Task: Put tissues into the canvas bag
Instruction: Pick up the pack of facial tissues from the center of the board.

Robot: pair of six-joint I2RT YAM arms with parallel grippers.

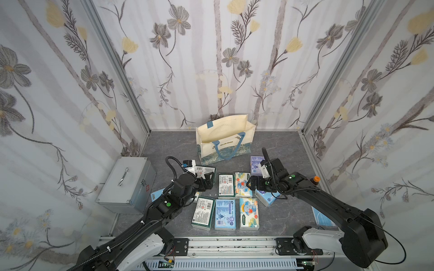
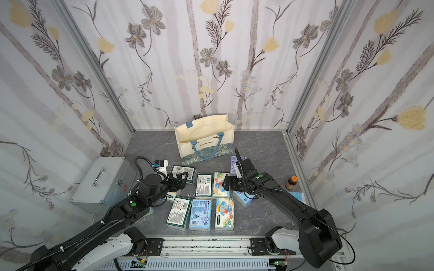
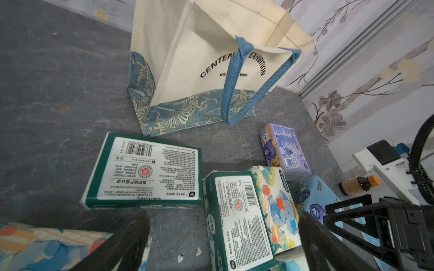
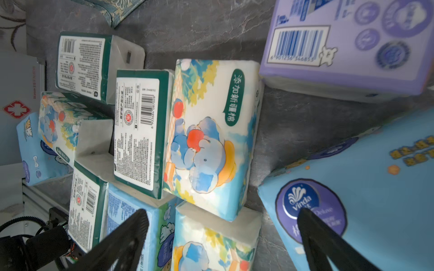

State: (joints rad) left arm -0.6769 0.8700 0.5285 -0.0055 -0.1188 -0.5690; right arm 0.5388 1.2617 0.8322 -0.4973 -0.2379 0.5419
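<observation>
Work has hardly begun. Left hand (image 1: 209, 180) hangs wide apart, holding nothing. Tissues (image 1: 225, 214) all lie on the bench (image 1: 285, 217) before the canvas bag (image 1: 209, 146), which looks empty. Right hand (image 1: 250, 183) is apart too, holding nothing.

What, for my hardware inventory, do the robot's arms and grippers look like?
The left arm and right arm are black with white base links, each marked with a green dot. Black corrugated conduit loops by each wrist; white zip ties fasten the left's. The left gripper and right gripper are black with triangular open-frame jaws.
</observation>
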